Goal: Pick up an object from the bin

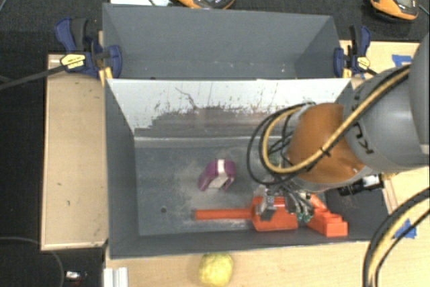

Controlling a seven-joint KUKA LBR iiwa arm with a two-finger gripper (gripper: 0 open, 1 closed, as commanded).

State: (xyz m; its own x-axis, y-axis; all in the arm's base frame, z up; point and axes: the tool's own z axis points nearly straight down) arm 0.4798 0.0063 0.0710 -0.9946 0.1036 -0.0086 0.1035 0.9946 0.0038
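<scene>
Within the workspace, the sloped-walled grey metal bin [161,158] is nearly bare, so its few contents lie singly rather than heaped. The grey robot arm with its orange wrist cover [322,144] reaches down into the near right corner. The gripper [269,206] sits directly on the long orange plastic piece, a thin bar with a blocky right end [222,214], lying flat along the near wall. Whether the gripper is released or clenched cannot be told. The small purple-and-white rounded item [218,174] rests apart, mid-floor, clear of the approach.
</scene>
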